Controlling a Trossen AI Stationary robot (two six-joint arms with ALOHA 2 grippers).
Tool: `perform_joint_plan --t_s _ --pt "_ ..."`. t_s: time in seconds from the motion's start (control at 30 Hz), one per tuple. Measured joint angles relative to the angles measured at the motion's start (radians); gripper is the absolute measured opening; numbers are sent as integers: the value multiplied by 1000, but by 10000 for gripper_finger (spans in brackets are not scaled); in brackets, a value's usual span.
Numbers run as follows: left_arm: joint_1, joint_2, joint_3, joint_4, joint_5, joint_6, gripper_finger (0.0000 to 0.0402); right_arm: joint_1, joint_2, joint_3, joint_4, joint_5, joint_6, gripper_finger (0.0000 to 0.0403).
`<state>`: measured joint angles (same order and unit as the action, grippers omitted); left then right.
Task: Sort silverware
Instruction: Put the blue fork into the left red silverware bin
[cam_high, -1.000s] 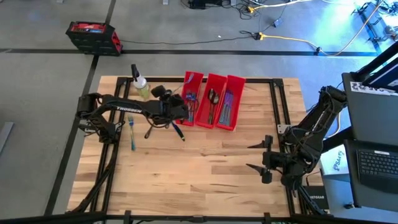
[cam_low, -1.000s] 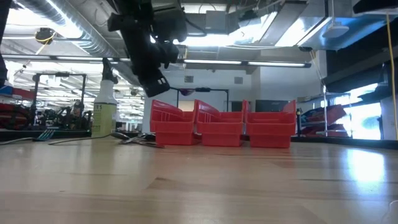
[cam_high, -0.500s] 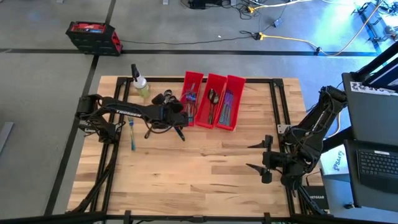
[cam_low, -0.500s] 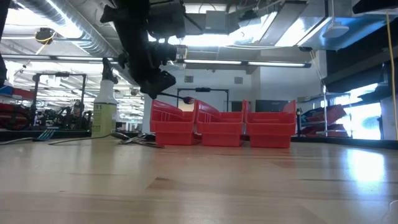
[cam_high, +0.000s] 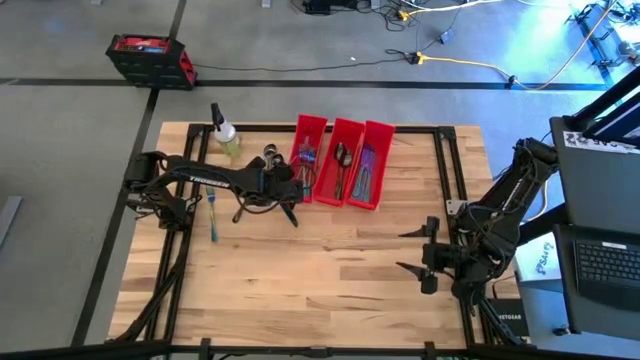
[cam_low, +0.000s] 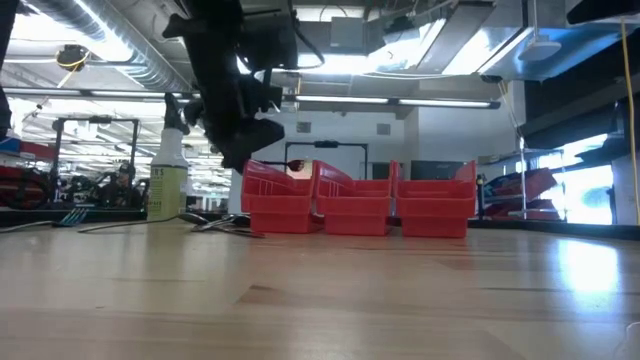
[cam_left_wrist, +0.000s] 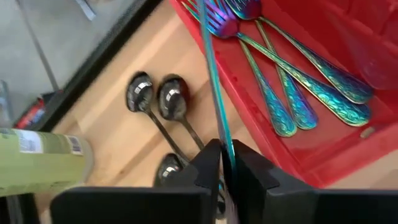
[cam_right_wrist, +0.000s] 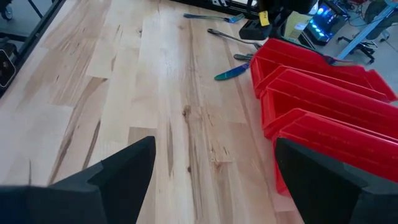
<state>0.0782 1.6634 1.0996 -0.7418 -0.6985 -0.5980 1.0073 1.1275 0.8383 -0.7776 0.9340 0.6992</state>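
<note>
- The three red bins (cam_high: 340, 163) stand side by side on the far part of the wooden surface (cam_high: 320, 270); every place below is given relative to them.
- The left claw (cam_left_wrist: 225, 163) hovers just beside the bin nearest the spray bottle (cam_high: 224, 135), above the surface, on that bin's outer side.
- Its fingers are pinched tight on a thin iridescent fork (cam_left_wrist: 211, 74); the handle runs out from between them and the tines end reaches over that bin's rim.
- In that same bin lie several iridescent blue-teal-purple pieces (cam_left_wrist: 292, 74) with patterned handles, stacked partly over one another.
- On the surface just outside that bin, between it and the spray bottle, lie three dark grey spoons (cam_left_wrist: 158, 102), their bowls close together.
- A further fork (cam_high: 212, 215) lies on the surface well apart from the bins, beyond the left arm (cam_high: 200, 180).
- A blue-handled piece (cam_right_wrist: 231, 73) lies on the surface near the front corner of the same bin.
- The middle bin holds dark pieces (cam_high: 341, 160), and the bin farthest from the bottle holds purple-blue ones (cam_high: 367, 168); which kinds they are cannot be told.
- The right claw (cam_high: 412, 251) waits well apart from the bins, near the surface's right edge, with its fingers spread wide and holding nothing.
</note>
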Motion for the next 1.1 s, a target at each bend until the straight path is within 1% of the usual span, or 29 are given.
perform_joint_plan --t_s 0.17,0.3,0.43,0.57,0.7,0.77,0.83,0.93,1.0,1.1 --pt "23 0 0 14 58 -16 65 0 0 0 0 0 1 314" --pt "30 0 2 67 97 -15 102 0 0 0 0 0 1 314" --pt "26 1 31 81 111 6 130 0 0 0 1 0 2 314" --pt "20 1 78 80 102 55 143 0 0 0 1 0 2 314" --pt "20 1 110 82 86 81 145 0 0 0 2 0 2 314" --pt "20 1 115 80 82 84 145 0 0 0 12 19 1 314" --pt "20 -2 116 76 71 81 145 0 0 0 49 60 -28 314" --pt "13 -17 116 69 50 100 145 0 0 0 115 102 -119 314" --pt "0 -31 116 62 -7 127 145 -8 0 0 143 125 -159 314" --pt "-27 -59 116 20 -132 105 145 -32 0 0 151 130 -170 314"
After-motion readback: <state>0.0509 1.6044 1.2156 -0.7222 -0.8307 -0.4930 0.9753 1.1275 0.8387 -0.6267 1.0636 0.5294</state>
